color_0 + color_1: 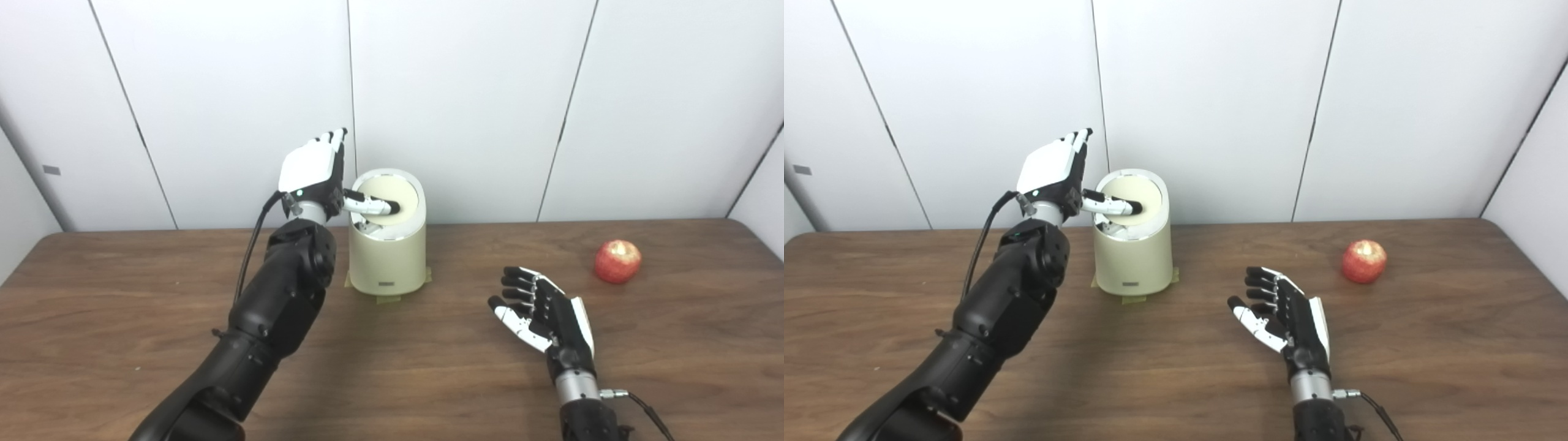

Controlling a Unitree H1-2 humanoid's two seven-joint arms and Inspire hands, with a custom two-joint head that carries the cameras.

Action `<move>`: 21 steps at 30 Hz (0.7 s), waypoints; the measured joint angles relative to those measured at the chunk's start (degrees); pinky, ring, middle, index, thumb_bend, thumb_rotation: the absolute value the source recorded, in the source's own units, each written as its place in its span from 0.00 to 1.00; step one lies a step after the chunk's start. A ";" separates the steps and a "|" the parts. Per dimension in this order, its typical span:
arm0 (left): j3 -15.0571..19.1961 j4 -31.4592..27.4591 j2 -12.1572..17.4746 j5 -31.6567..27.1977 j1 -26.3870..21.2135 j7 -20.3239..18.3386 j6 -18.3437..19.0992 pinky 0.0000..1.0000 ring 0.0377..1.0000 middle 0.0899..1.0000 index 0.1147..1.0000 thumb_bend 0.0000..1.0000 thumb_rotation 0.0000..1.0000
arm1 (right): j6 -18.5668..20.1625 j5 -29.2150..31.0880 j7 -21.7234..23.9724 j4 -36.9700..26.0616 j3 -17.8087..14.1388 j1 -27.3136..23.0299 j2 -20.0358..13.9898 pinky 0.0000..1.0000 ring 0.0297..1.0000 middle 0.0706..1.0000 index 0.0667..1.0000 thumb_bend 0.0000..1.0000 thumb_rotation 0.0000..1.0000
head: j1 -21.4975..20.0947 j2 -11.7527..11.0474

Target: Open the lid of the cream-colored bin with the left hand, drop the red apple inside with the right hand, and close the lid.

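The cream-colored bin (pixel 388 248) stands near the desk's (pixel 392 380) back edge, close to the wall. The left hand (pixel 315 174) is raised beside it, fingers spread, thumb lying across the lid (pixel 392 190). The red apple (pixel 617 261) sits toward the right edge. The right hand (pixel 542 309) hovers open between them, bare wood all around.

Black arms, white-backed left hand (pixel 309 168), black cables.
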 measured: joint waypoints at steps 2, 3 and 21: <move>0.01 0.05 0.00 -0.11 0.00 0.10 -0.01 1.00 1.00 1.00 1.00 0.97 0.05 | 0.00 -0.14 -0.02 0.00 0.02 0.00 0.00 0.60 0.68 0.69 0.68 0.28 0.21 | -0.09 0.00; 0.04 0.06 0.00 -0.26 0.00 0.17 -0.02 1.00 1.00 1.00 1.00 0.97 0.10 | 0.00 -0.14 -0.03 0.00 0.01 0.00 0.00 0.60 0.68 0.69 0.68 0.28 0.21 | -0.09 -0.09; 12.62 -13.19 -4.24 -18.75 12.15 9.44 -7.62 1.00 1.00 1.00 1.00 0.66 1.00 | 0.66 -0.22 -0.03 -0.92 -0.04 0.35 0.14 0.61 0.69 0.69 0.69 0.27 0.22 | -0.53 0.17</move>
